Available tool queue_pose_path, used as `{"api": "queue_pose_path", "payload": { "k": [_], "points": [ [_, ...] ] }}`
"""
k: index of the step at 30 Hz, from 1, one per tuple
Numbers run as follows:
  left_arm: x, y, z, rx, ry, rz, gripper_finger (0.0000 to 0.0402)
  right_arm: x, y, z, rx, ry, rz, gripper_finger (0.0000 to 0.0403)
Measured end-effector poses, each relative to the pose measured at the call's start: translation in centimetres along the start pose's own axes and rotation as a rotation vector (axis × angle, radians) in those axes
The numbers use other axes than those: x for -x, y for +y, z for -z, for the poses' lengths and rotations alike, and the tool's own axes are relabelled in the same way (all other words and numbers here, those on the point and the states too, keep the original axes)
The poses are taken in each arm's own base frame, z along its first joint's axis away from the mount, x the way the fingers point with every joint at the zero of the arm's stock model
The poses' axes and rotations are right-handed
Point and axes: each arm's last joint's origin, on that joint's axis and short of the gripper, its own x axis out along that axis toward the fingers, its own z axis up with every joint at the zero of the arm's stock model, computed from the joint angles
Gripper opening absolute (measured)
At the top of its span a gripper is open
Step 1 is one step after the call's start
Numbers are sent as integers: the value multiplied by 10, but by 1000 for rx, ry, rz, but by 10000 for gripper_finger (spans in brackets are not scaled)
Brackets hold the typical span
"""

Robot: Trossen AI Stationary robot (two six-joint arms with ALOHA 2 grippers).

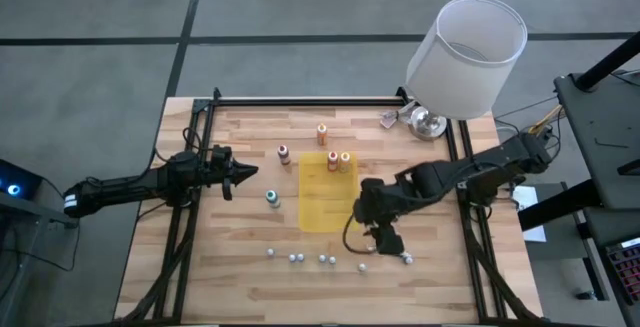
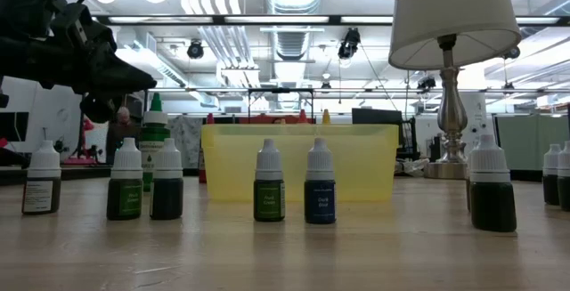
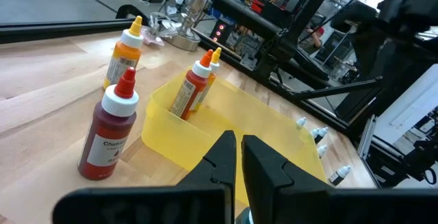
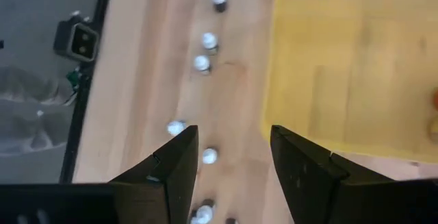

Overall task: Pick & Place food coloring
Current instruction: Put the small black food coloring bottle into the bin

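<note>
The food coloring bottles stand upright on the wooden table: an orange one [image 1: 322,134], a dark red one [image 1: 284,154] and a teal one [image 1: 272,198]. Two more [image 1: 333,161] [image 1: 345,160] stand inside the shallow yellow tray [image 1: 320,212], at its far end. My left gripper [image 1: 245,172] is shut and empty, left of the tray, pointing at it; its wrist view shows the red bottle [image 3: 109,135] and the orange one [image 3: 123,56]. My right gripper [image 4: 233,155] hangs open and empty above the table, beside the tray's near right corner [image 1: 385,242].
Several small white-capped dropper bottles [image 1: 300,257] stand in a row near the table's front edge, below my right gripper [image 4: 209,42]. A lamp with a white shade [image 1: 465,57] stands at the far right corner. Black rails [image 1: 190,197] run along both table sides.
</note>
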Motion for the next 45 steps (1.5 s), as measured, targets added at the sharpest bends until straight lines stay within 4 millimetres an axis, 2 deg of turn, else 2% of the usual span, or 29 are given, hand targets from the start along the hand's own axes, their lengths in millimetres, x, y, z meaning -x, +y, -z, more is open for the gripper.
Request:
{"api": "queue_pose_path", "payload": {
  "k": [10,17,23,31,45],
  "points": [
    [0,0,0,0,0,0,0,5,-53,-9,-45,-25,82,173],
    [0,0,0,0,0,0,0,6,-73,-15,-59,-73,112,173],
    [0,0,0,0,0,0,0,-6,-92,-24,-151,-119,133,173],
    [0,0,0,0,0,0,0,-14,-97,-37,-193,-219,124,173],
    [0,0,0,0,0,0,0,-14,-103,-37,-243,-238,178,173]
  ]
}}
